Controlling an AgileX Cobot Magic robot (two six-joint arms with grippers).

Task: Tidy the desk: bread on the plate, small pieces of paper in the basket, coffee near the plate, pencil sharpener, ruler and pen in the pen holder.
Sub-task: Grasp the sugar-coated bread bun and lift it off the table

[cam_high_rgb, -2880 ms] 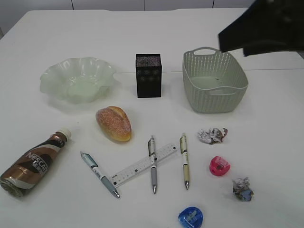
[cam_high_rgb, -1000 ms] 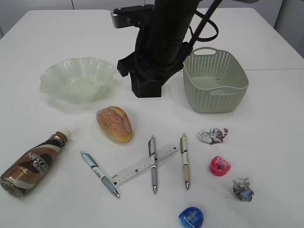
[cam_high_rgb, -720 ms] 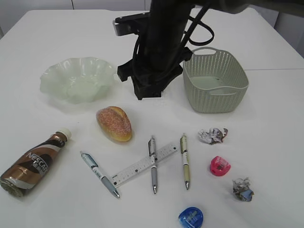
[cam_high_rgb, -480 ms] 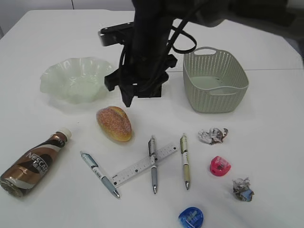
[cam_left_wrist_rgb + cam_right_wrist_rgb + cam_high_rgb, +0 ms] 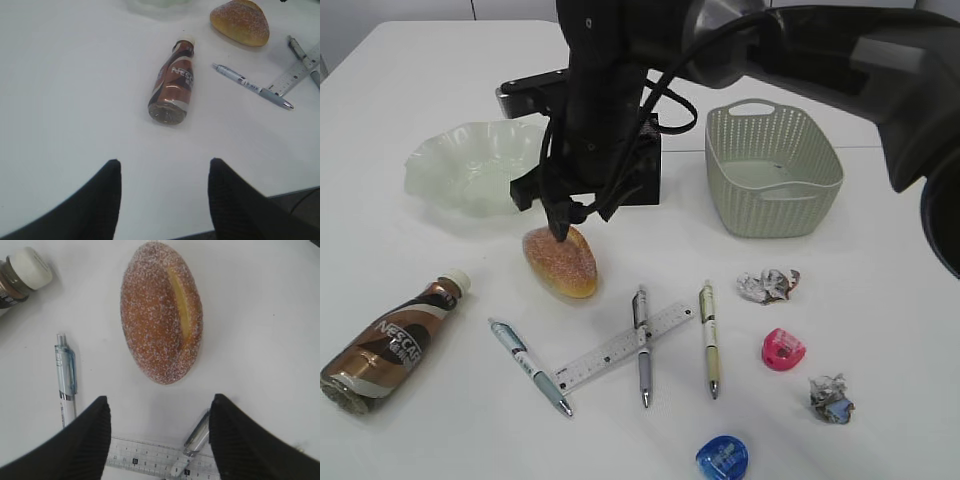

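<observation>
Exterior view: nothing sorted yet. Bread (image 5: 560, 260) lying on the table (image 5: 880, 300), just in front of the green plate (image 5: 470, 165), which holds nothing. Coffee bottle (image 5: 385, 345) on its side well in front of the plate, not yet stood near it. Three pens (image 5: 530, 367), (image 5: 642, 345), (image 5: 709, 338) and the ruler (image 5: 623, 346) loose in front of the bread, middle pen crossing the ruler. Pink sharpener (image 5: 783, 349) and blue sharpener (image 5: 722, 458) off to the bread's right, with two paper scraps (image 5: 767, 285), (image 5: 831, 398) around them. Basket (image 5: 772, 170) without paper in it; black pen holder (image 5: 645, 165) mostly hidden by the arm. Right pincer (image 5: 562, 222) low over the bread's top end, nothing gripped. Left wrist view: left pincer (image 5: 164, 192) with jaws apart, holding nothing, over bare table well short of the bottle; bread visible beyond. Right wrist view: right pincer (image 5: 159, 432) with jaws apart, bread centred ahead of the gap, not yet between the fingers (image 5: 92, 432). Obstacles judged minor: bottle cap and one pen left of the bread, ruler and a pen tip beneath the fingers, all apart from the loaf; plate close by.
</observation>
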